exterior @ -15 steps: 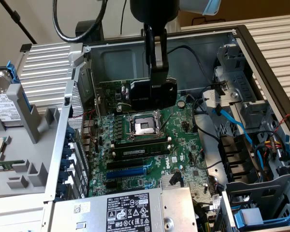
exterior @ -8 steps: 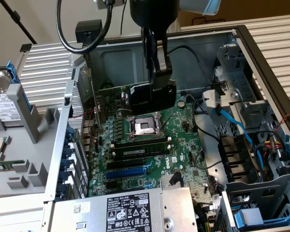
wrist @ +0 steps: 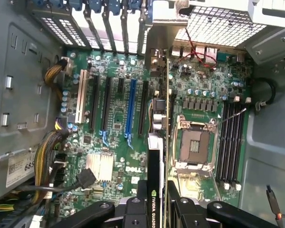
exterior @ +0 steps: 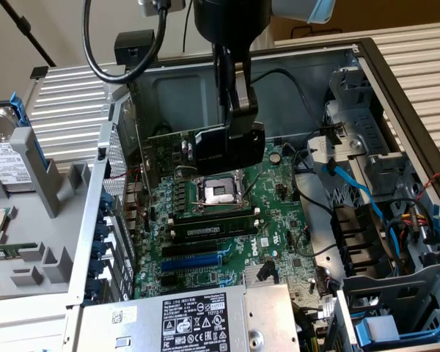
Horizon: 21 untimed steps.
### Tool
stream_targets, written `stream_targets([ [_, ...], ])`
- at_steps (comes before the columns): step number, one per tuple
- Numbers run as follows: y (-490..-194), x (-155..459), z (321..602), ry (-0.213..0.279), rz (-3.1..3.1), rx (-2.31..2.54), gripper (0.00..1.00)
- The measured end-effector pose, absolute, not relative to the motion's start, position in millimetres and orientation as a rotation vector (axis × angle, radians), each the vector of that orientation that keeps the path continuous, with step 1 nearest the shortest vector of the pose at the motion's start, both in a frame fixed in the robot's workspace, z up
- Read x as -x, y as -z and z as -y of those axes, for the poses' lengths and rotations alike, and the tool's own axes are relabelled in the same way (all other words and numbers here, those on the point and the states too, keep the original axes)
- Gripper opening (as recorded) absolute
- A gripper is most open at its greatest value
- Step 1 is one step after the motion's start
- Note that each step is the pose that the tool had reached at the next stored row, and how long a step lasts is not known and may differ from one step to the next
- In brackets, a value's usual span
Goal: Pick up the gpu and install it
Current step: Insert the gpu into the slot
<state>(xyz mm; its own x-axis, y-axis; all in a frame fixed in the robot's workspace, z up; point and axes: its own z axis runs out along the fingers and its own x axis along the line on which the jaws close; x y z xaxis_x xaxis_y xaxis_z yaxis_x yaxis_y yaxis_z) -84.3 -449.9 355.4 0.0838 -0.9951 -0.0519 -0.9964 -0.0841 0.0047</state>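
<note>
The gpu hangs in the upper centre of the exterior view, clear of the motherboard and held high above the strip between the processor socket and the expansion slots. Its black shroud faces the camera, and a strip of green card shows on the exterior view's left. The pincer comes straight down from the top of the frame and is clenched on the card's upper edge, so the gpu sits directly under it.

In the wrist view the gpu is seen edge-on between the two dark fingers. It runs away from the pincer to its silver bracket by the case's rear slot openings. From there it lines up between the processor socket and the nearest black expansion slot.

The computer case lies on its side with the top open, so the room above the board is free. Three edges close it in:
- The perforated rear wall is on the exterior view's left.
- A grey drive cage with one blue cable is on the exterior view's right.
- The power supply runs along the lower edge.

On the board there is one processor socket, one blue slot and one white slot. Black slots lie between and beside them. Four memory slots run side by side beyond the socket.
</note>
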Motion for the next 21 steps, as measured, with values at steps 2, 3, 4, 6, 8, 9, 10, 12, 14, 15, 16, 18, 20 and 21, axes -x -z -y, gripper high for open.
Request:
stream_targets([
  [2, -354, 84, 450, -0.063, -2.122, 2.271, 0.27],
  [3, -354, 84, 450, -0.062, -2.132, 2.261, 0.27],
  [4, -352, 85, 450, -0.060, -2.142, 2.250, 0.27],
  [6, -351, 85, 450, -0.059, -2.157, 2.235, 0.27],
  [8, -350, 87, 450, -0.059, -2.157, 2.235, 0.27],
  [9, -349, 88, 450, -0.059, -2.157, 2.235, 0.27],
  [10, -347, 90, 450, -0.059, -2.157, 2.235, 0.27],
  [12, -344, 94, 450, -0.059, -2.157, 2.235, 0.27],
  [14, -341, 96, 451, -0.058, -2.158, 2.234, 0.27],
  [15, -339, 96, 452, -0.058, -2.159, 2.232, 0.27],
  [16, -337, 96, 452, -0.058, -2.160, 2.231, 0.27],
  [18, -333, 96, 455, -0.057, -2.162, 2.228, 0.27],
  [20, -330, 96, 458, -0.056, -2.163, 2.227, 0.27],
  [21, -328, 96, 460, -0.056, -2.163, 2.227, 0.27],
])
